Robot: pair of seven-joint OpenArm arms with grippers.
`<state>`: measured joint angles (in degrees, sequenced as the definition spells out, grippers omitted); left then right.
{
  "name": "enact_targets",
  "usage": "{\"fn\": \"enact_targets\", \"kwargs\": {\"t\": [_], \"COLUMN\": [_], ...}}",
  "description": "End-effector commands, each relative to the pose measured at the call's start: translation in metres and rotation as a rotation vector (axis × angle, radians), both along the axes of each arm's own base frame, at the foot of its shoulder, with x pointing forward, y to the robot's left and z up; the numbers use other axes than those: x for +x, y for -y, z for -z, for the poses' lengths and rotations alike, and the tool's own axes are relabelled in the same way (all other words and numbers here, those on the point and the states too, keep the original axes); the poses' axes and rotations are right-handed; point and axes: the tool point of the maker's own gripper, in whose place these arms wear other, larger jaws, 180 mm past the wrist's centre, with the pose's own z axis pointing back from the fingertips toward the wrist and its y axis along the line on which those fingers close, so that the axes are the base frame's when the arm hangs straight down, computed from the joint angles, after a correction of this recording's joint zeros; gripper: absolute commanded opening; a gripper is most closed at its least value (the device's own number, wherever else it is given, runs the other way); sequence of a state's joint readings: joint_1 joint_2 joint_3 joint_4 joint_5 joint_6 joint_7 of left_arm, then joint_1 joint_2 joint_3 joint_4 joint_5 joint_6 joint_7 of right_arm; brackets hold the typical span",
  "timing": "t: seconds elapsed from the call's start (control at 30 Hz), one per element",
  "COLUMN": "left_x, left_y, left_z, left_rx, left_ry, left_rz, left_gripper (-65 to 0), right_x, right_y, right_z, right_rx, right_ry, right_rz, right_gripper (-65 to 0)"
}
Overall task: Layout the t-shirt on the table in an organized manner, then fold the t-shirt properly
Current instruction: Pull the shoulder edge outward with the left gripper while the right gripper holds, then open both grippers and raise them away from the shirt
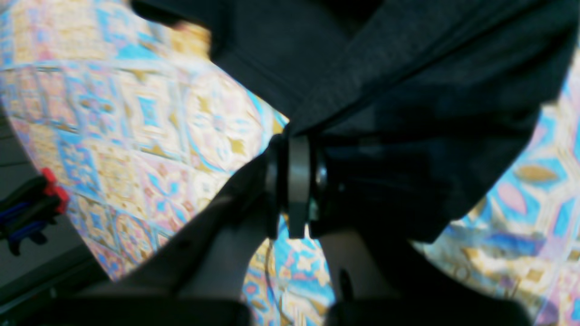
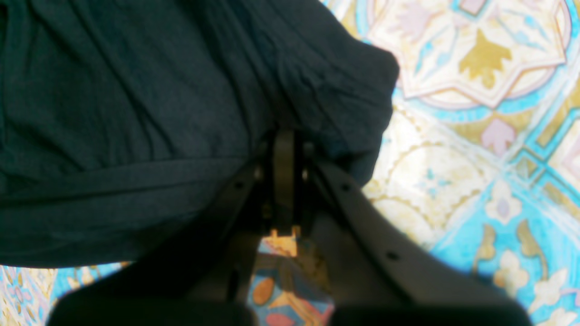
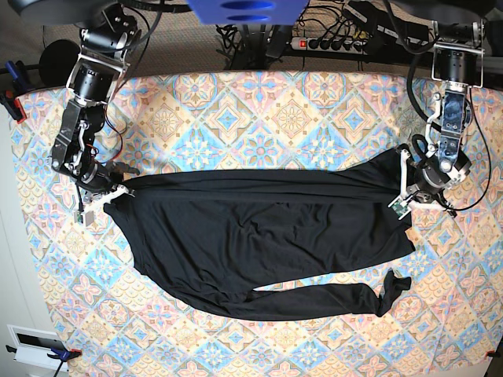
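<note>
The black t-shirt (image 3: pixel 259 236) lies stretched across the patterned table (image 3: pixel 259 118) between my two grippers. My left gripper (image 3: pixel 401 188) is shut on the shirt's edge at the right of the base view. In the left wrist view its jaws (image 1: pixel 294 140) pinch dark fabric (image 1: pixel 408 68) above the table (image 1: pixel 136 113). My right gripper (image 3: pixel 112 191) is shut on the shirt's left end. In the right wrist view its jaws (image 2: pixel 283 140) clamp a bunched fold of fabric (image 2: pixel 136 113) over the table (image 2: pixel 476 136). One long sleeve (image 3: pixel 346 298) trails along the shirt's near side.
A power strip (image 3: pixel 330 43) and cables lie behind the table's far edge. Red clamps (image 3: pixel 14 106) grip the table's left edge, and one clamp (image 1: pixel 52 190) shows in the left wrist view. A white item (image 3: pixel 35 345) sits past the near left corner.
</note>
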<state>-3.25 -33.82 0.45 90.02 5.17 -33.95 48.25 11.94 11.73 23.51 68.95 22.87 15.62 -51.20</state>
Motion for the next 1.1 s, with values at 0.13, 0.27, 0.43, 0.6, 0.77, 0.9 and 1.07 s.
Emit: {"fn": "enact_targets", "kwargs": {"t": [0.13, 0.27, 0.43, 0.6, 0.77, 0.9, 1.07], "left_x": [0.001, -0.005, -0.022, -0.013, -0.002, -0.007, -0.02], "left_y": [-0.011, 0.009, 0.022, 0.037, 0.036, 0.03, 0.013], "left_z": [-0.003, 0.012, 0.03, 0.01, -0.023, -0.046, -0.055], "left_rx": [0.017, 0.026, 0.031, 0.027, 0.021, -0.012, -0.22], "left_ry": [0.002, -0.047, -0.107, -0.043, 0.061, 0.133, 0.174], "left_rz": [-0.022, 0.05, 0.099, 0.141, 0.13, 0.088, -0.072], "left_gripper": [-60.5, -48.5, -33.3, -27.7, -27.6, -27.6, -27.6], "right_x": [0.009, 0.008, 0.009, 0.023, 0.031, 0.017, 0.006], "right_y": [0.015, 0.014, 0.015, 0.018, 0.017, 0.016, 0.022], "right_z": [-0.015, -0.015, -0.018, -0.059, -0.087, -0.082, -0.096], "right_rx": [-0.04, -0.041, -0.046, -0.099, -0.136, -0.159, -0.255], "right_ry": [0.035, 0.033, 0.042, 0.151, 0.227, 0.219, 0.246], "right_rz": [0.018, 0.017, 0.015, 0.003, -0.008, -0.023, -0.128], "right_gripper": [-64.9, -57.4, -42.2, -35.2, -34.3, -34.2, -34.3]}}
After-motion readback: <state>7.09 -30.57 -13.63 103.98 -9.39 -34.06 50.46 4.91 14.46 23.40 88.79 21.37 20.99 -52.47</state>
